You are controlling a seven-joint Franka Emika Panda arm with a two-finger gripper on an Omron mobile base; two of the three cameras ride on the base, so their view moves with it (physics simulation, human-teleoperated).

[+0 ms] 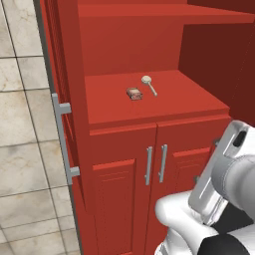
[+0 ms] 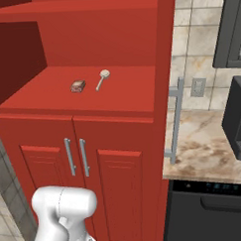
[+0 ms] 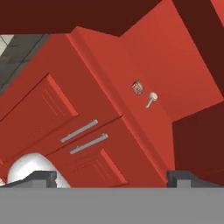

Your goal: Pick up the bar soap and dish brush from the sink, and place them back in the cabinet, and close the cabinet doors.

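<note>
Hand view: gripper (image 3: 113,178) jaws wide apart, nothing between them, well back from the cabinet (image 1: 119,45). Bar soap (image 1: 134,93) lies flat on the open red shelf, small orange-brown block. Dish brush (image 1: 149,84) just beside it, pale round head toward the back, handle toward the shelf front.

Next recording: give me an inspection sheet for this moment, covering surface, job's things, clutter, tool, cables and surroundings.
Surface: red cabinet shelf, open at the front.
Job's things: bar soap lies flat on the shelf; dish brush lies just beside it, apart from it. Large cabinet doors stand open; left door and right door's handle are seen edge-on.
Clutter: nothing seen.
Tool: open, empty; fingertips wide apart in the hand view, well back from the shelf.
Cables: nothing seen.
Surroundings: smaller doors below the shelf are shut; marble counter, tiled wall.
</note>
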